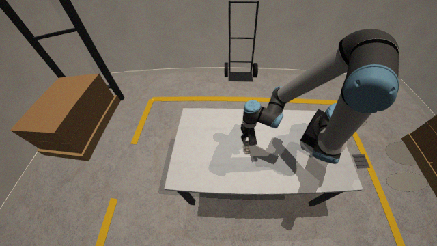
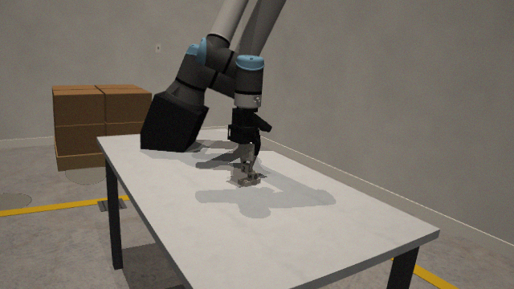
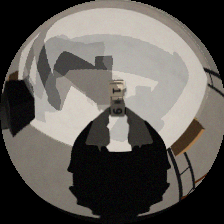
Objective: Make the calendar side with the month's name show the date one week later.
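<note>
A small wooden calendar tray (image 2: 248,181) stands near the middle of the white table; it also shows in the top view (image 1: 246,150). My gripper (image 2: 246,165) points straight down over it and is shut on a dark digit cube (image 3: 117,109). The cube's visible face shows a digit like a 6 or 9. The held cube is low at the tray; I cannot tell whether it rests in it. A second cube (image 3: 116,91), with a 1 on its face, sits in the tray just beyond the held one. The month's name is too small to read.
The arm's black base block (image 2: 173,122) stands on the far end of the table. Stacked cardboard boxes (image 2: 100,120) stand on the floor behind the table. A hand truck (image 1: 241,41) stands by the far wall. Yellow floor tape (image 1: 143,119) rings the table.
</note>
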